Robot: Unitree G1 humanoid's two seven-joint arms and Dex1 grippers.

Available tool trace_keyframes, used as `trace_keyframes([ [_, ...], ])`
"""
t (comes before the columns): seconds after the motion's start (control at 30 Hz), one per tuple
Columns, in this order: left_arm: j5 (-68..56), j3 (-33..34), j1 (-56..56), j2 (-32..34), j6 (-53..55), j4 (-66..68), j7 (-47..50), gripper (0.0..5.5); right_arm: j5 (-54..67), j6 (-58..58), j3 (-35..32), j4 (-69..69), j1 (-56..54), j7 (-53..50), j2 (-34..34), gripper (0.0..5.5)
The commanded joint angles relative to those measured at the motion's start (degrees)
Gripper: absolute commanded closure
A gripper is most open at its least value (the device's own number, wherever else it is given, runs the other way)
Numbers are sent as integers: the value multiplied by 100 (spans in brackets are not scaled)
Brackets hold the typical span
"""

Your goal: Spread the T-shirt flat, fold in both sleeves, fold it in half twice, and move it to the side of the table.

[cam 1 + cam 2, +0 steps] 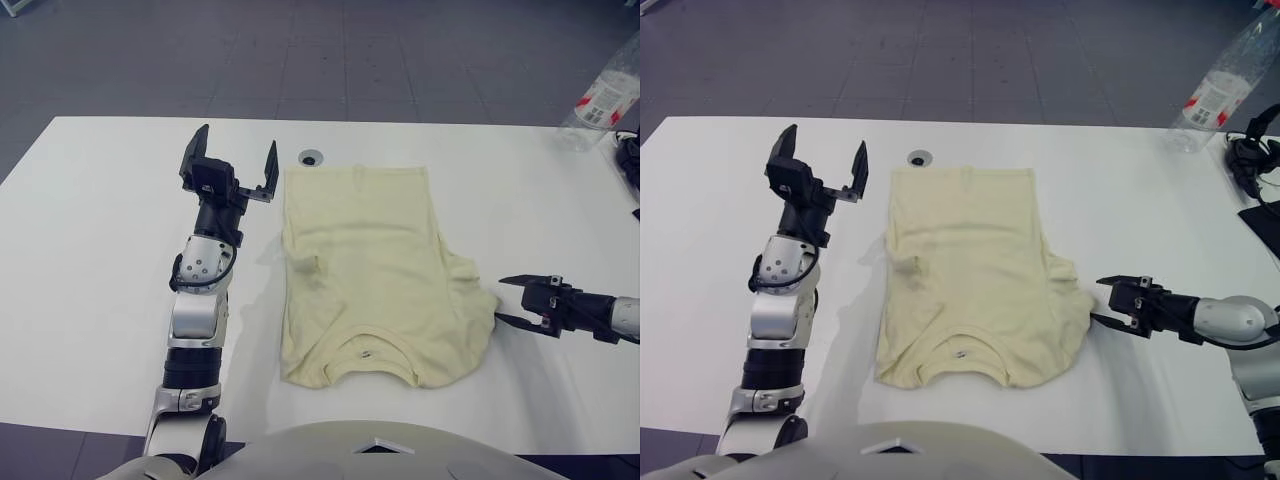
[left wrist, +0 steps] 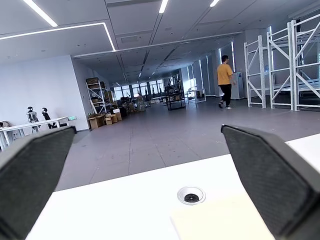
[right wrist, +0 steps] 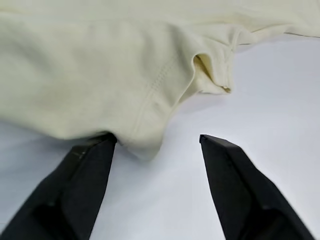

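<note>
Your T-shirt lies mid-table, collar nearest you.
On the white table [image 1: 100, 250], the pale yellow T-shirt [image 1: 365, 270] has its right sleeve bunched. Your right gripper [image 1: 502, 300] sits at that sleeve's edge, jaws spread. Your left gripper [image 1: 238, 142] is raised beside the shirt's far left corner, jaws also spread.

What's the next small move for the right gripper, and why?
Probably ease the right gripper forward and close on the sleeve. It is open, its tips at the rumpled sleeve that sticks out from the side of the shirt, not yet folded in. The left gripper hangs open, off the shirt.
</note>
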Motion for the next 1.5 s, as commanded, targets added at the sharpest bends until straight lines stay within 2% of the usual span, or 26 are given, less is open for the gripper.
trace_keyframes([
  [0.03,0,56,26,51,100,-125,23,10,-43,61,148,-26,151,149,-22,326],
  [0.37,16,67,-7,49,159,-131,35,10,-26,12,99,-197,263,256,-97,499],
  [0.5,19,45,-9,48,174,-130,17,10,-78,-12,96,-199,258,266,-99,549],
  [0.87,18,-11,-11,49,223,-127,-32,10,-392,-348,-65,-431,173,-55,-169,549],
  [1.1,25,-44,-13,56,244,-120,-59,10,-220,-246,-224,-1443,-24,-11,-209,549],
  [1.27,43,-76,-24,45,272,-126,-63,10,-260,-73,5,-1963,-368,108,-237,549],
  [1.5,58,-138,-66,29,307,-98,-79,10,-653,45,710,-2203,-935,197,-102,549],
])
